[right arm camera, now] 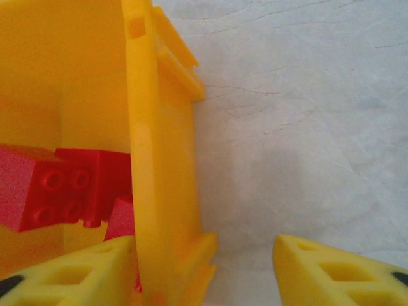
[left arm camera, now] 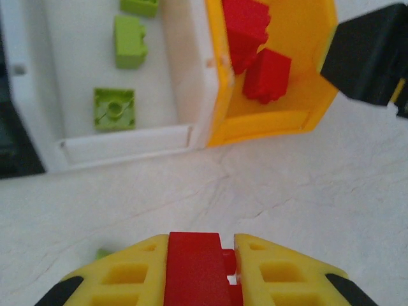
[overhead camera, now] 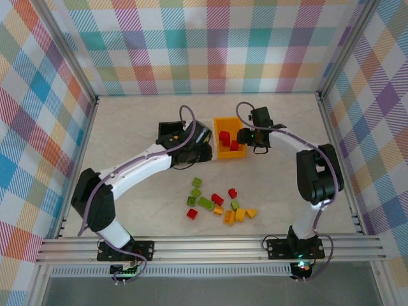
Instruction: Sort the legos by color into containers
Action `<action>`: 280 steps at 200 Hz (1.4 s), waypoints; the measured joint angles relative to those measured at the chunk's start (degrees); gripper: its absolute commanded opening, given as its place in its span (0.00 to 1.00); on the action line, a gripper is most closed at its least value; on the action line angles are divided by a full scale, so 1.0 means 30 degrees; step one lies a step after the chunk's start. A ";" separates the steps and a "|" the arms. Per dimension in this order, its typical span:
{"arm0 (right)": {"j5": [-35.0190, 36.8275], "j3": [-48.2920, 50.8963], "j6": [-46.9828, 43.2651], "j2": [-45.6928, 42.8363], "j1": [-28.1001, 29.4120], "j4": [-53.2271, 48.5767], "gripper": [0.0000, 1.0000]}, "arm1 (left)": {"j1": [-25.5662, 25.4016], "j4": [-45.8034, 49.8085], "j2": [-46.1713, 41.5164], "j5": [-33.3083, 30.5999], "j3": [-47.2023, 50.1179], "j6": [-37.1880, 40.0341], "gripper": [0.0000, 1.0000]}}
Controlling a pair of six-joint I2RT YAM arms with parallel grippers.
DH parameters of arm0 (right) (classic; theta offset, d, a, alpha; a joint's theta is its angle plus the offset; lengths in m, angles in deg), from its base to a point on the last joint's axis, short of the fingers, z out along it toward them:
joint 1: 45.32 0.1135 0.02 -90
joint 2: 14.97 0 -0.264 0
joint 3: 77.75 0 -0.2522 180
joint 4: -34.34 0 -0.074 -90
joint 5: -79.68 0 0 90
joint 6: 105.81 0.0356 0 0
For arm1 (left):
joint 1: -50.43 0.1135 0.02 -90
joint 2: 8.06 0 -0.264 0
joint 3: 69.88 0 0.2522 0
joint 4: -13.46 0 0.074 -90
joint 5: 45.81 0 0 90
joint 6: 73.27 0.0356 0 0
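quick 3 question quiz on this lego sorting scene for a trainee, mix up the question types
1. True or false: the left gripper is shut on a green brick.
2. Multiple choice: what colour are the legos lying in the white bin? A red, B lime green, C yellow-orange.
3. Fill in: the right gripper is open and straddles a wall of the ____ bin.

Key
1. False: it grips a red lego.
2. B.
3. Orange: one finger is inside the orange bin, the other outside.

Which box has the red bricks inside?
The orange box holds red bricks; the white box beside it holds green bricks.
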 measured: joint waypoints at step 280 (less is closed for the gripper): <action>0.2586 0.3745 0.0590 -0.4539 0.1719 -0.1508 0.73 | 0.0852 -0.0415 0.0015 0.1035 0.0401 0.0153 0.09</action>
